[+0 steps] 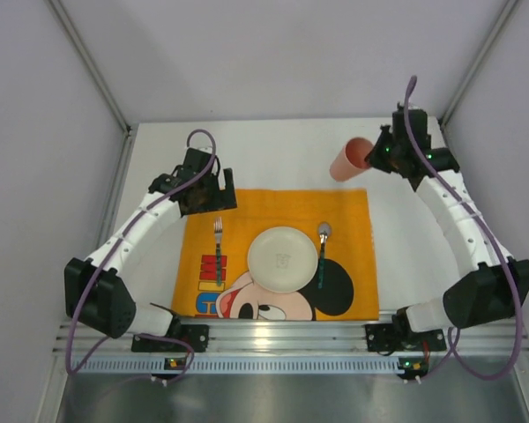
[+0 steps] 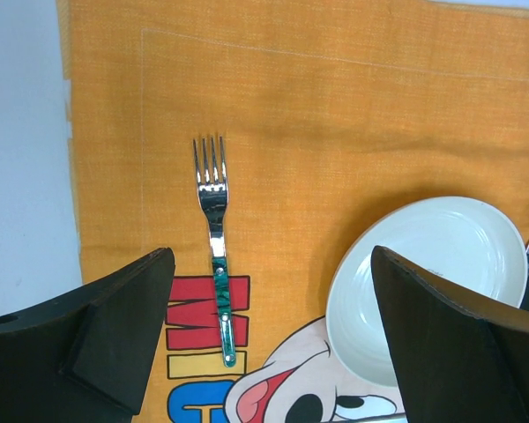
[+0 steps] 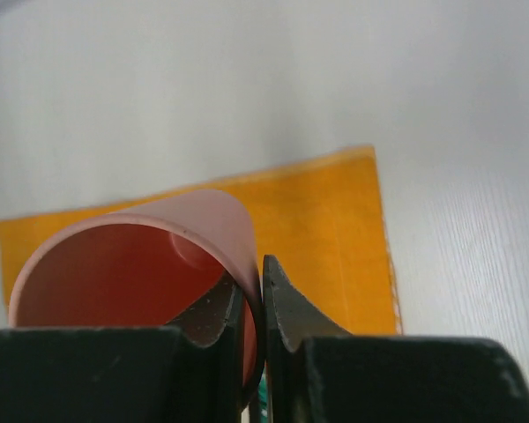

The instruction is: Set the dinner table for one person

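The white dinner table (image 1: 273, 145) carries an orange cartoon-mouse placemat (image 1: 344, 211). On the mat lie a white plate (image 1: 282, 258), a green-handled fork (image 1: 218, 251) to its left and a green-handled spoon (image 1: 322, 251) to its right. My left gripper (image 1: 210, 198) is open and empty above the mat's far left corner; its wrist view shows the fork (image 2: 215, 238) and the plate (image 2: 428, 282) between the fingers. My right gripper (image 1: 376, 157) is shut on the rim of a pink cup (image 1: 349, 159), held tilted above the table past the mat's far right corner. One finger is inside the cup (image 3: 150, 273), one outside.
Grey enclosure walls stand on the left, right and far sides. An aluminium rail (image 1: 282, 333) with both arm bases runs along the near edge. Bare white table lies right of the mat (image 3: 476, 238) and beyond it.
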You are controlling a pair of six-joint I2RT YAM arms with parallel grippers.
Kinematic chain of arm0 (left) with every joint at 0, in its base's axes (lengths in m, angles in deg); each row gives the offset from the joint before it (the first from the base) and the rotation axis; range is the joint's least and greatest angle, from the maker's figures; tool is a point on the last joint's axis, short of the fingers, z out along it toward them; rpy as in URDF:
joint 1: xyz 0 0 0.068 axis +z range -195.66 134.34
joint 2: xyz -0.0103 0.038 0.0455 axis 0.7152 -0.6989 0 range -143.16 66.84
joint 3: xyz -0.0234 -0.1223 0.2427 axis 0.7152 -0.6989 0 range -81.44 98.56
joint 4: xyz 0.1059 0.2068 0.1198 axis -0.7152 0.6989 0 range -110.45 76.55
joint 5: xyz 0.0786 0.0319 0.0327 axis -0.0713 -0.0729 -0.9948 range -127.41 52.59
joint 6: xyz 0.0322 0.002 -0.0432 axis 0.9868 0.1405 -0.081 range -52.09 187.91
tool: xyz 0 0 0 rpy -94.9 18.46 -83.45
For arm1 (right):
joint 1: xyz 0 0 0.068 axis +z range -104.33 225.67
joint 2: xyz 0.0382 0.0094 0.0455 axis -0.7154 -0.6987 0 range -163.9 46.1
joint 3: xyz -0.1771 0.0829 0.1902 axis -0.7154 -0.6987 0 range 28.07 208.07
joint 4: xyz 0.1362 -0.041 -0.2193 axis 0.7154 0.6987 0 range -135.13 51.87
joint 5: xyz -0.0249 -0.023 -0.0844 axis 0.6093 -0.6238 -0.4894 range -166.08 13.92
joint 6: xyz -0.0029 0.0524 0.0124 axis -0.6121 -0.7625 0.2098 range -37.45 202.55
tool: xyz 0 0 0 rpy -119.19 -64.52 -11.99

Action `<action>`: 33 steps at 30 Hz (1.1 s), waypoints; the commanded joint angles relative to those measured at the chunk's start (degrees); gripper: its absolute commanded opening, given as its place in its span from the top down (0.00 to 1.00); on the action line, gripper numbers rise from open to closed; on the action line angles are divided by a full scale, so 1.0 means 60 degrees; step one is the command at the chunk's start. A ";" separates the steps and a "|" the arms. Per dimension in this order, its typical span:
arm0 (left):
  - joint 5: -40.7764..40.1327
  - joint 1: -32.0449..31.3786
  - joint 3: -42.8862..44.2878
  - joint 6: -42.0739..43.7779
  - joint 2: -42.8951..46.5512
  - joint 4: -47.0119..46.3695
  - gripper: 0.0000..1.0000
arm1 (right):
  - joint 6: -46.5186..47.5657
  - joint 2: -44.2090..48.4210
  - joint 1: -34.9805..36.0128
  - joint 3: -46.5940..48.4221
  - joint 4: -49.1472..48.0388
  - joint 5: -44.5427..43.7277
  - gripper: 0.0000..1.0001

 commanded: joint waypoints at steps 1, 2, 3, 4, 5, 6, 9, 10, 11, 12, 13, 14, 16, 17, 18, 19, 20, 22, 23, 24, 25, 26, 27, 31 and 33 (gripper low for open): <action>0.0070 -0.0073 0.0378 -0.0043 0.0107 0.0116 0.02 | -0.0137 -0.0318 0.0075 -0.2268 -0.0002 -0.0120 1.00; 0.0084 -0.0073 0.0363 -0.0073 0.0151 0.0145 0.02 | -0.0137 -0.0215 0.0090 -0.2562 -0.0396 -0.0105 1.00; 0.0113 -0.0102 0.0363 -0.0131 0.0238 0.0175 0.02 | -0.0108 -0.0214 0.0104 -0.2971 -0.0603 -0.0119 1.00; 0.0128 -0.0117 0.0363 -0.0219 0.0283 0.0190 0.02 | -0.0093 -0.0214 0.0090 -0.3106 -0.0808 -0.0148 1.00; 0.0114 -0.0131 0.0363 -0.0277 0.0327 0.0291 0.02 | -0.0020 -0.0330 0.0090 -0.3194 -0.1114 -0.0207 1.00; 0.0114 -0.0204 0.0349 -0.0307 0.0429 0.0321 0.02 | 0.0038 -0.0389 0.0090 -0.3195 -0.1233 -0.0265 1.00; -0.0003 -0.0365 0.0319 -0.0483 0.0678 0.0526 0.02 | 0.0141 -0.0799 0.0090 -0.2874 -0.1366 -0.0514 1.00; -0.0076 -0.0424 0.0305 -0.0541 0.0751 0.0585 0.02 | 0.0185 -0.0960 0.0090 -0.2771 -0.1381 -0.0645 1.00; -0.0135 -0.0497 0.0261 -0.0585 0.0853 0.0600 0.02 | 0.0258 -0.1019 0.0104 -0.2683 -0.1367 -0.0705 1.00; -0.0179 -0.0527 0.0231 -0.0658 0.0927 0.0716 0.02 | 0.0288 -0.1049 0.0090 -0.2595 -0.1367 -0.0749 1.00; -0.0237 -0.0556 0.0217 -0.0702 0.1000 0.0732 0.02 | 0.0302 -0.1093 0.0090 -0.2551 -0.1367 -0.0865 1.00; -0.0339 -0.0600 0.0144 -0.0746 0.1117 0.0775 0.02 | 0.0375 -0.1151 0.0090 -0.2536 -0.1352 -0.0895 1.00; -0.0399 -0.0644 0.0070 -0.0907 0.1249 0.0790 0.02 | 0.0434 -0.1224 0.0119 -0.2551 -0.1366 -0.0896 1.00; -0.0428 -0.0673 -0.0031 -0.0951 0.1366 0.0819 0.02 | 0.0507 -0.1254 0.0119 -0.2551 -0.1323 -0.0896 1.00; -0.0443 -0.0702 -0.0076 -0.1024 0.1425 0.0805 0.02 | 0.0537 -0.1283 0.0148 -0.2551 -0.1294 -0.0867 1.00; -0.0472 -0.0717 -0.0120 -0.1098 0.1455 0.0834 0.02 | 0.0580 -0.1327 0.0221 -0.2551 -0.1264 -0.0837 1.00; -0.0501 -0.0761 -0.0193 -0.1156 0.1513 0.0834 0.02 | 0.0682 -0.1443 0.0265 -0.2536 -0.1148 -0.0822 1.00; -0.0574 -0.0805 -0.0252 -0.1245 0.1543 0.0849 0.02 | 0.0785 -0.1619 0.0411 -0.2536 -0.1030 -0.0837 1.00; -0.0604 -0.0805 -0.0281 -0.1245 0.1557 0.0863 0.02 | 0.0844 -0.1678 0.0470 -0.2521 -0.0928 -0.0822 0.98; -0.0691 -0.0820 -0.0296 -0.1230 0.1543 0.0849 0.02 | 0.0888 -0.1751 0.0514 -0.2507 -0.0884 -0.0750 0.94; -0.0779 -0.0805 -0.0296 -0.1201 0.1528 0.0834 0.02 | 0.0917 -0.1897 0.0572 -0.2492 -0.0854 -0.0619 0.87; -0.0881 -0.0820 -0.0238 -0.1157 0.1470 0.0834 0.02 | 0.1005 -0.1971 0.0588 -0.2419 -0.0723 -0.0545 0.67; -0.1071 -0.0820 -0.0238 -0.1113 0.1426 0.0805 0.02 | 0.1049 -0.2015 0.0602 -0.2346 -0.0650 -0.0486 0.55; -0.1409 -0.0776 -0.0106 -0.0631 0.1177 0.0469 0.02 | 0.1269 -0.1783 0.0632 -0.2126 -0.0386 -0.0543 0.20; -0.1585 -0.0747 0.0113 -0.0411 0.0841 0.0395 0.02 | 0.1342 -0.1548 0.0632 -0.1921 -0.0093 -0.0763 0.07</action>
